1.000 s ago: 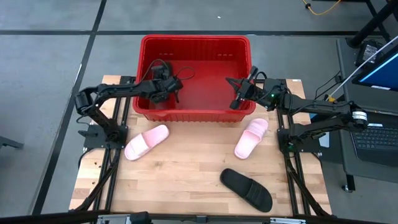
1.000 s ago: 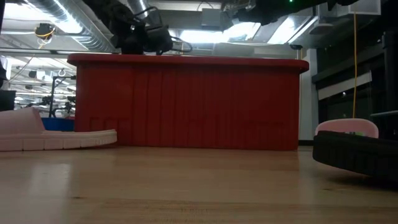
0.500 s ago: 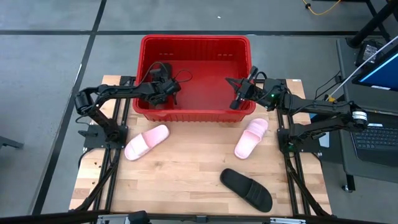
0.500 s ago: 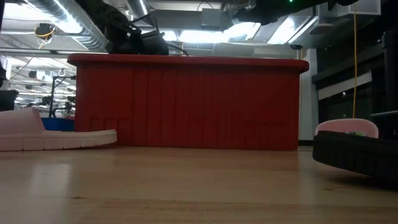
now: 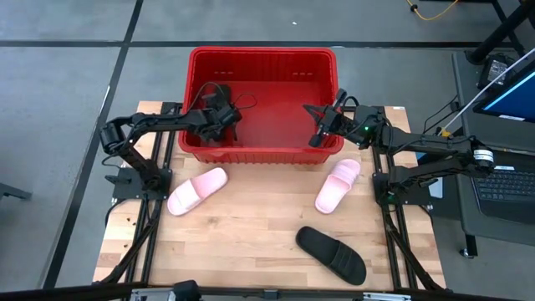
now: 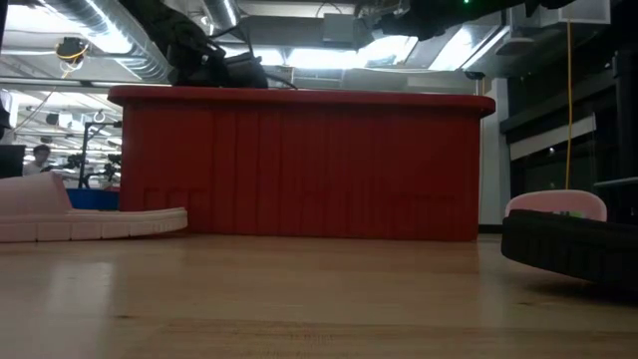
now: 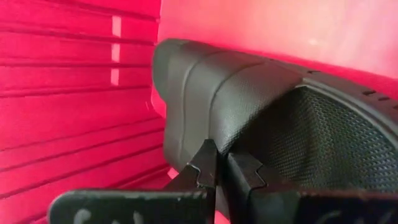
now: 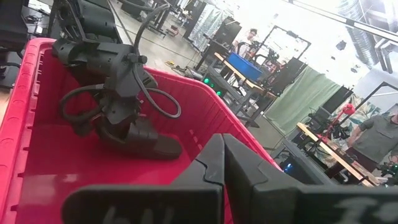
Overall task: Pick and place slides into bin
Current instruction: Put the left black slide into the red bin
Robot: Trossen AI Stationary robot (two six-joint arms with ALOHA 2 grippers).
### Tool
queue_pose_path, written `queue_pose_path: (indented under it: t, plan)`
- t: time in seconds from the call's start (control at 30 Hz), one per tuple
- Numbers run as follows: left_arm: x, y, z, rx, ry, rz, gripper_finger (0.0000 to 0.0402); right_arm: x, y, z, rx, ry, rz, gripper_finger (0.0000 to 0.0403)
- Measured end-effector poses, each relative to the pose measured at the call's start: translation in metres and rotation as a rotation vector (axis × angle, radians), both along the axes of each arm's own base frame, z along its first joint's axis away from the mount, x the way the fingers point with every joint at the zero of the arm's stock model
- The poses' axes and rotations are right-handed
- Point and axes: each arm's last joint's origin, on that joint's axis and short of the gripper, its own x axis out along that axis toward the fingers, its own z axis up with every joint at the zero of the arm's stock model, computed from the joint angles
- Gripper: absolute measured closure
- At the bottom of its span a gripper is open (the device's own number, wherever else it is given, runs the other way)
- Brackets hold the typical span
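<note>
My left gripper (image 5: pixel 216 127) reaches down into the left part of the red bin (image 5: pixel 263 53) and is shut on a black slide (image 8: pixel 144 143), whose textured strap fills the left wrist view. My right gripper (image 5: pixel 315 140) hovers level over the bin's right part, shut and holding nothing. A second black slide (image 5: pixel 332 253) lies sole down on the table at the near right. Two pink slides (image 5: pixel 196 191) (image 5: pixel 338 185) lie on the table just in front of the bin. My left gripper pinches the black slide's strap at its edge (image 7: pixel 211 134) between its two fingers (image 7: pixel 245 171). The fingers slant down into the bin from the table's left. The slide hangs below them, low inside the bin; whether its sole touches the bin's floor I cannot tell.
The bin stands at the table's far edge, its tall front wall (image 6: pixel 299 165) between the slides and its inside. Bare wood lies at the near left and centre. A desk with a laptop (image 5: pixel 506 180) stands beyond the table's right edge.
My left gripper, still shut on the black slide, has sunk deeper into the bin, tipping further down. The slide has gone down with it.
</note>
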Motion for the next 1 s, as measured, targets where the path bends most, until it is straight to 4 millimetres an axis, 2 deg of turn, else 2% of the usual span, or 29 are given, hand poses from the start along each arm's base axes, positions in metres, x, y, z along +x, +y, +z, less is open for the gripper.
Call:
queue_pose_path:
  t: [0.23,0.8,1.0]
  plan:
    - [-0.0067,0.0057,0.0006,0.053,-0.002,0.098,0.0398,-0.0001,0.0,-0.0018,0.008,0.016,0.0,0.0397]
    - [-0.0064,0.0063,-0.0009,0.001,-0.037,0.077,0.0398,-0.0001,0.0,-0.0025,0.01,0.024,0.0,0.0397]
    - [-0.0074,0.009,-0.0029,-0.088,-0.096,0.05,0.0385,-0.0002,0.0,-0.0026,0.009,0.025,0.0,0.0397]
